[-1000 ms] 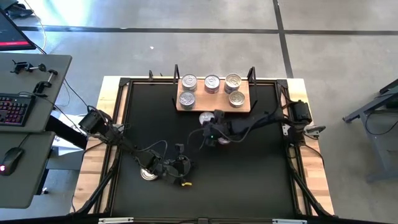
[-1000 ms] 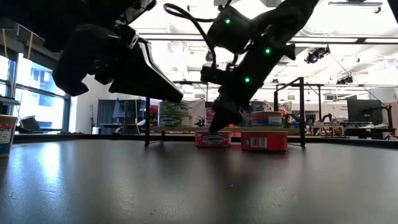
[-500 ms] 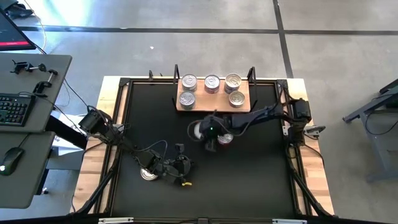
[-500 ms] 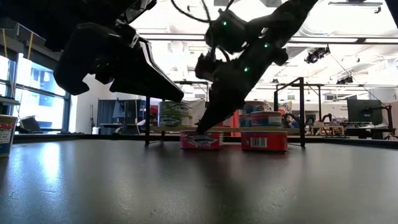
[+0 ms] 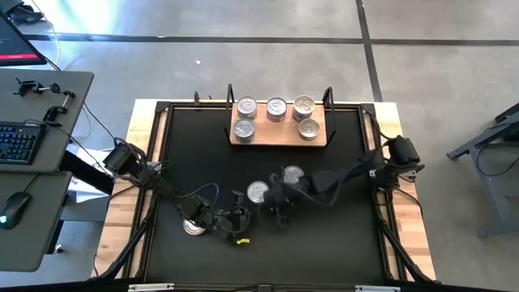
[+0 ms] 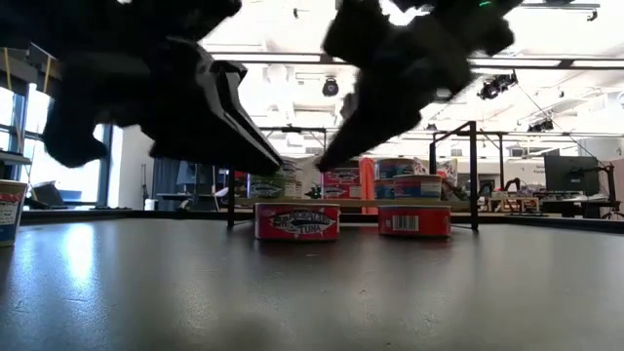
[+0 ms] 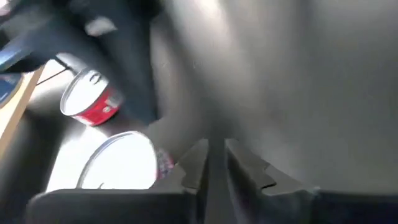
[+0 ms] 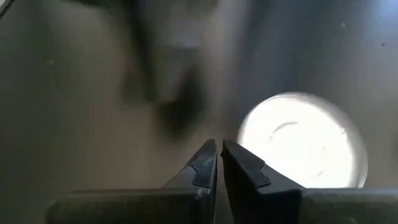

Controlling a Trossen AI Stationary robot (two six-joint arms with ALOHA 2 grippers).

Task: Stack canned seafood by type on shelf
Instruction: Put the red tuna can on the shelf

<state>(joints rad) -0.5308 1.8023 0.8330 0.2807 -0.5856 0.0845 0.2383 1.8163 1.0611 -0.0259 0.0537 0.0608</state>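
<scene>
Two tools, left (image 7: 211, 163) and right (image 8: 219, 163), pressed together, hang blurred over partly hidden loose cans (image 5: 258, 191).

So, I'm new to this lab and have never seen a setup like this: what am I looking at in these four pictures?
Two robot arms work at a black table. One picture looks straight down, one looks level across the tabletop, and two come from cameras on the arms' wrists.

At the table's far edge a wooden shelf carries cans, some stacked two high. Three more cans lie on the table: two near the middle and one near the left arm.

The left end effector sits low near the front, and the right end effector is close by, beside the middle cans. Both wrist pictures show the fingers shut, gripping nothing: no can is held now.
</scene>
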